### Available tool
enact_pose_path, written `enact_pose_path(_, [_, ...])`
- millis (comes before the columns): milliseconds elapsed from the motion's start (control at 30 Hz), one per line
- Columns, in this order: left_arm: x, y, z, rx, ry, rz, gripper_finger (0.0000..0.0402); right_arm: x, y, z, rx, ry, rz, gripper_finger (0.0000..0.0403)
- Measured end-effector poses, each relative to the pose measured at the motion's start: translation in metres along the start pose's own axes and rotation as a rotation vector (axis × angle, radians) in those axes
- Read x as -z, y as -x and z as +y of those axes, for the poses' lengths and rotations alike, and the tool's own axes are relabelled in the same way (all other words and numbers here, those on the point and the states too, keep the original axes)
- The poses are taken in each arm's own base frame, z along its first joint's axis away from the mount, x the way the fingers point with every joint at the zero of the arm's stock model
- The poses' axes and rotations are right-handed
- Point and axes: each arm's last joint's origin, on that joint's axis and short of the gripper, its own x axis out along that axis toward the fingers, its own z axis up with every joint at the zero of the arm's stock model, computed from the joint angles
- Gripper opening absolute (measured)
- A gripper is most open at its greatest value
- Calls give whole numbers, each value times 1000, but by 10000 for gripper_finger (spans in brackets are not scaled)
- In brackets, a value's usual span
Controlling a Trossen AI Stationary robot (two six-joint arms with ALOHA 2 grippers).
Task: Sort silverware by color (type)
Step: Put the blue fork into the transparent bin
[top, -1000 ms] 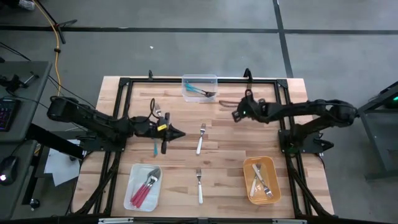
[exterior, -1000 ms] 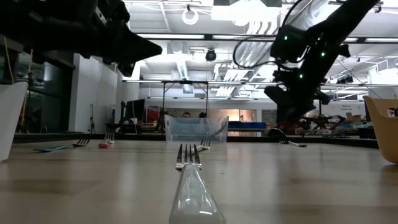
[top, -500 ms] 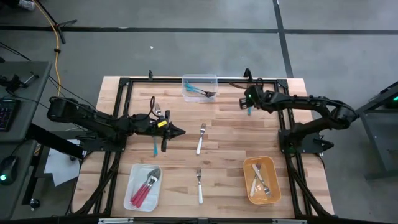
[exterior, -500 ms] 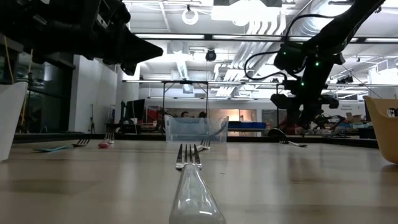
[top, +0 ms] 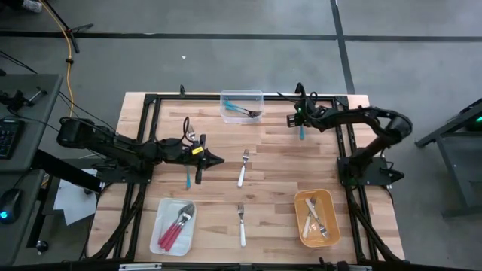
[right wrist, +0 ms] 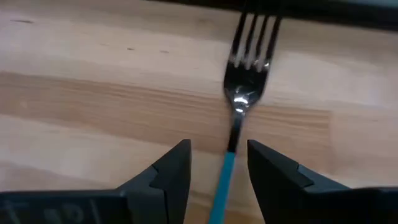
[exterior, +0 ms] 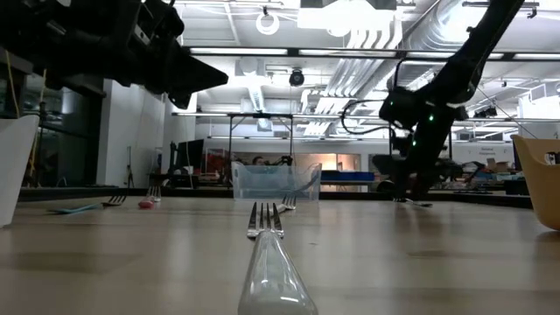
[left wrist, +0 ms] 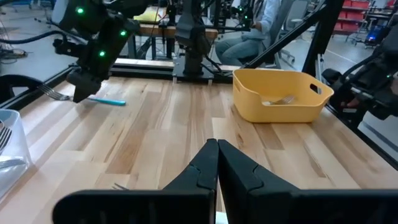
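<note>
Right tool (right wrist: 217, 171): mine, down low at the desk's 1 o'clock corner. Its fingers stand open, one on each side of the teal-handled fork (right wrist: 239, 106), and nothing is gripped yet. In the high view this tool (top: 300, 120) sits over that fork (top: 302, 133).

Left tool (top: 215, 159): mine too, waiting at about 9 o'clock, pointed toward the centre. Its fingers are pressed together with nothing between them, and the left wrist view shows the closed tips (left wrist: 217, 163) above bare wood.

Desk (top: 279, 162): pale wooden planks inside a black frame.

Clear bin (top: 242, 105): at 12 o'clock, with teal-handled forks (top: 242, 111) inside.

White tray (top: 175, 226): at 7 o'clock, holding pink-red forks (top: 175, 228).

Yellow bin (top: 317, 217): at 5 o'clock, holding white-handled forks (top: 316, 220).

Loose forks: one white-handled fork (top: 242, 167) near the centre, another (top: 242, 224) toward 6 o'clock, and a teal one (top: 187, 179) lying just beside my left tool. There is a small fork (top: 190, 132) at about 10 o'clock whose handle colour I cannot tell.

Low view: the 6 o'clock fork (exterior: 267, 262) lies closest, tines pointing away, with the clear bin (exterior: 276, 181) beyond it.
</note>
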Motion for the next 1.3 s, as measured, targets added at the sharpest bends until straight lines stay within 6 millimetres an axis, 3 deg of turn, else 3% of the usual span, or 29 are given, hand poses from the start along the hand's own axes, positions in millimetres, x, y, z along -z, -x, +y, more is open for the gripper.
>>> enact_pose_path(100, [1, 0, 0, -1, 0, 14, 0, 0, -10, -1, 12, 1, 3, 149])
enact_pose_path(267, [2, 0, 0, -1, 1, 17, 0, -2, -11, 5, 23, 20, -3, 131])
enact_pose_path(567, [2, 0, 0, -3, -4, 19, 0, -2, -10, 7, -17, 64, 30, 13])
enact_pose_path(733, [3, 0, 0, -3, 0, 27, 0, -3, -7, 7, -55, 113, 56, 20])
enact_pose_path(867, [3, 0, 0, -4, 0, 35, 0, -5, 8, 11, -85, 173, 93, 13])
enact_pose_path(1067, [3, 0, 0, -4, -15, 35, 0, -24, 48, 30, -156, 237, 14, 10])
enact_pose_path(1300, [3, 0, 0, -4, -26, 35, 0, -53, 105, 80, -340, 336, -160, 14])
